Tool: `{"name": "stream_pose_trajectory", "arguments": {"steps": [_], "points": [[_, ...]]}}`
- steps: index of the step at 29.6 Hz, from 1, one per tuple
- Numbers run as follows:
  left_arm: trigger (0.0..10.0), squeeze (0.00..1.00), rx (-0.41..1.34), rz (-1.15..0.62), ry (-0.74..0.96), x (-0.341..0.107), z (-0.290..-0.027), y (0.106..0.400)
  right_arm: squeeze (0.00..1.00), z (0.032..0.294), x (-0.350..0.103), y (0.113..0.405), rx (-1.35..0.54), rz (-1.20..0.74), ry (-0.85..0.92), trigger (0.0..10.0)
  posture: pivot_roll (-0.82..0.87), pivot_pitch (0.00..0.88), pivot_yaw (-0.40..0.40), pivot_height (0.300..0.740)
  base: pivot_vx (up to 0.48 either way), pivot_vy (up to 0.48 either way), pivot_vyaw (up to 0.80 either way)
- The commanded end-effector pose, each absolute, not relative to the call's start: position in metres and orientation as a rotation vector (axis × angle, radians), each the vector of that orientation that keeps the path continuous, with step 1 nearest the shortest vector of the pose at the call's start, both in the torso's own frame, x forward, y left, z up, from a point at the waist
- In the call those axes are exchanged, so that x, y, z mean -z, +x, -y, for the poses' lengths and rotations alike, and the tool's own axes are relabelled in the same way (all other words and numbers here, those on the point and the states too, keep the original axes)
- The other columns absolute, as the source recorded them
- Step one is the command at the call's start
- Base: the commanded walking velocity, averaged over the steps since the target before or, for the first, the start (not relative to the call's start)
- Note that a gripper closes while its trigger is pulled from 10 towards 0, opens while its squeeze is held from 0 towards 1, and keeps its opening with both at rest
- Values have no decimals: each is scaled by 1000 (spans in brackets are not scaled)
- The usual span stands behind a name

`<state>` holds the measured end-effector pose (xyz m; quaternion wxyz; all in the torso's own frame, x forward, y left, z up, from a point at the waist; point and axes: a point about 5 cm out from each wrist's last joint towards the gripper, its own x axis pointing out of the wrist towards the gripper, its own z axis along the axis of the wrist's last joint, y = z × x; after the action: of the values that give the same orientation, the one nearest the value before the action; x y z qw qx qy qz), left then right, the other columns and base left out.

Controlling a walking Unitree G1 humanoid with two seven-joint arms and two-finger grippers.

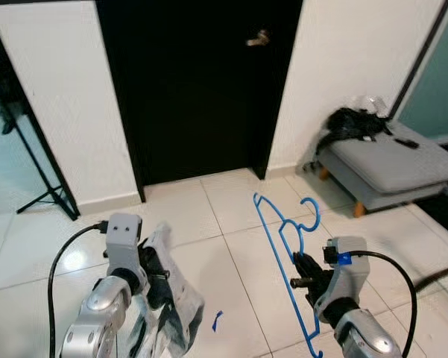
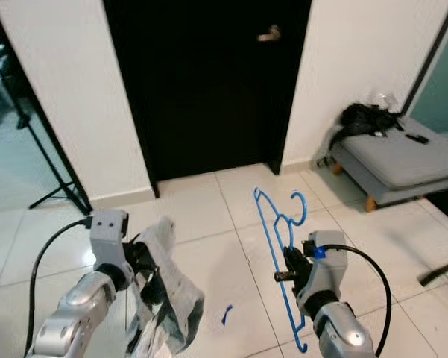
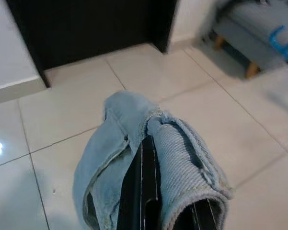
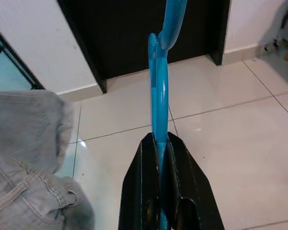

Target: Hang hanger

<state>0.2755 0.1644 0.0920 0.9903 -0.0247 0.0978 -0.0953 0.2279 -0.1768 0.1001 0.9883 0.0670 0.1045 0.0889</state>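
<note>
So your right gripper (image 1: 304,277) is already clamped on the blue hanger (image 1: 283,246), fingers pinched tight on the thin plastic of the frame, below the hook. It's held up in the air over the tile floor (image 1: 231,216), hook end pointing toward the black door (image 1: 197,89). I'd guess it's light and stiff, but slick and narrow, so it could twist in the fingers if you swing fast. A grip closer to the neck would probably give you more control of the hook.

Your left gripper (image 1: 153,272) is closed on a pair of jeans (image 1: 168,298), a fold bunched over the fingers and the rest hanging down. That's soft and floppy and will sag, so keep it clear of the hanger.

There's a grey bench (image 1: 395,168) off to the right, well apart.
</note>
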Motion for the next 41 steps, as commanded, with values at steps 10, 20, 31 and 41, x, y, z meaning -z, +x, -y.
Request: {"name": "stream_pose_trajectory", "arguments": {"steps": [10,20,31,41], "points": [[10000,0,333,-118,65,-115,-149,302,0,174,-98,231,-216,-216,127,10000,-11,6,25,740,0,0,-800],[10000,0,322,-47,97,-137,-144,330,0,169,-100,235,-318,-223,146,10000,-7,0,5,740,0,0,-800],[10000,0,352,77,102,-180,-129,357,0,181,-128,241,-433,-153,133,10000,-17,0,3,740,0,0,-800],[10000,0,302,97,111,-203,-118,376,0,198,-193,199,-849,-52,20,10000,-41,0,15,740,0,0,-80]]}}
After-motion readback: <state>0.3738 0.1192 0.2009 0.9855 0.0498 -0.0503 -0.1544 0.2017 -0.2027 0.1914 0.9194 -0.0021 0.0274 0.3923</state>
